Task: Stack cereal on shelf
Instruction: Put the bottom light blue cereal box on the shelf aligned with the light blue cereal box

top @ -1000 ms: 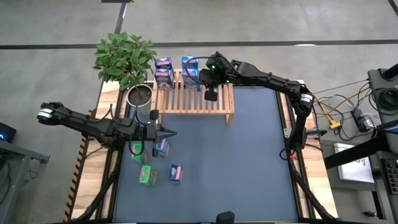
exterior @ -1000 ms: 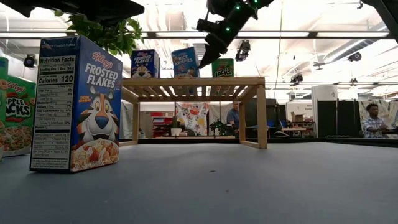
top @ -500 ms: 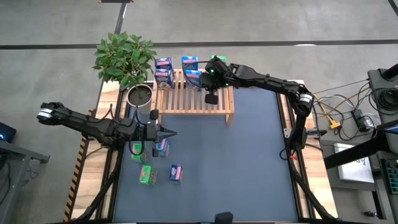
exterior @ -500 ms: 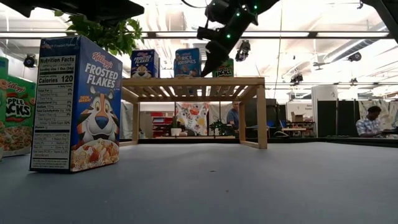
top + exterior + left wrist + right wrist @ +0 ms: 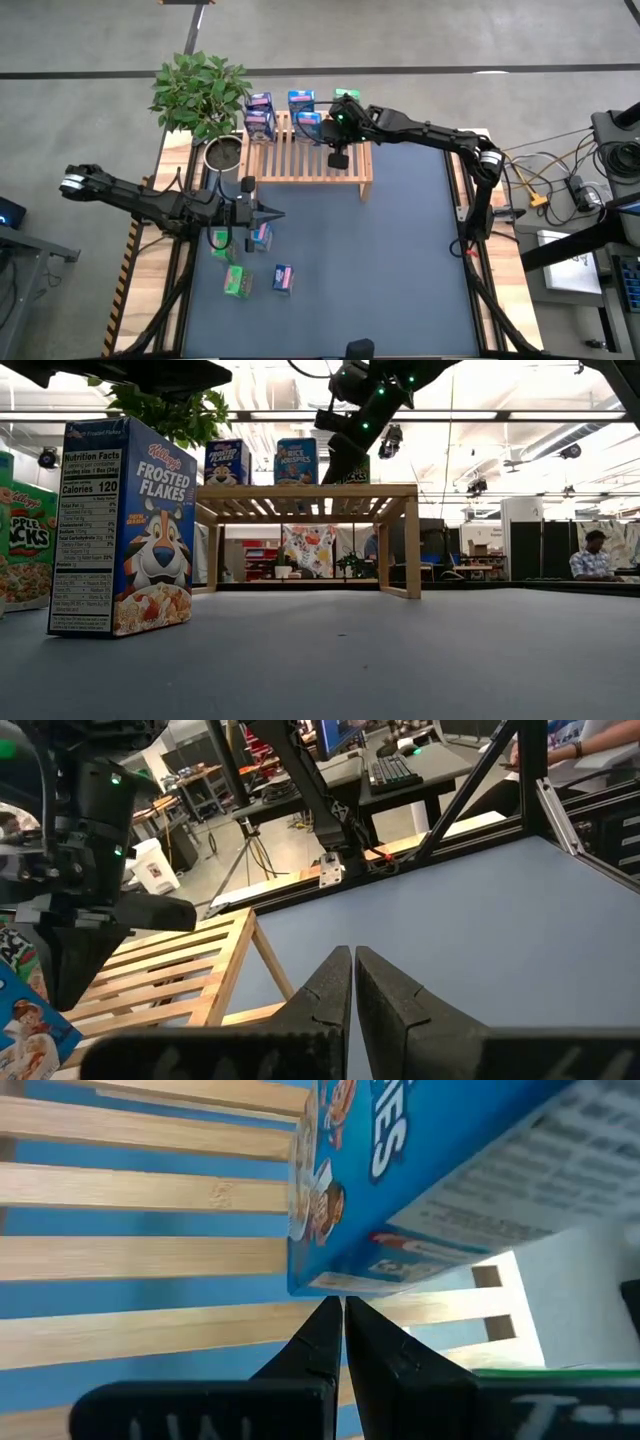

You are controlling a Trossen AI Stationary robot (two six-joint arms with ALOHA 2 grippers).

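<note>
Light, stiff cereal boxes: near ones wait, several stand on the shelf

By the tabletop's left edge four cereal boxes (image 5: 259,236) lie under the left gripper (image 5: 268,213), jaws clenched, empty; pinch each across its broad faces. On the far shelf (image 5: 310,160), the right gripper (image 5: 335,1320), clenched, nudges the blue box (image 5: 420,1190).

Right hand (image 5: 338,1308) closed, arm stretched far forward; left hand (image 5: 353,960) closed, arm waiting above the table
</note>
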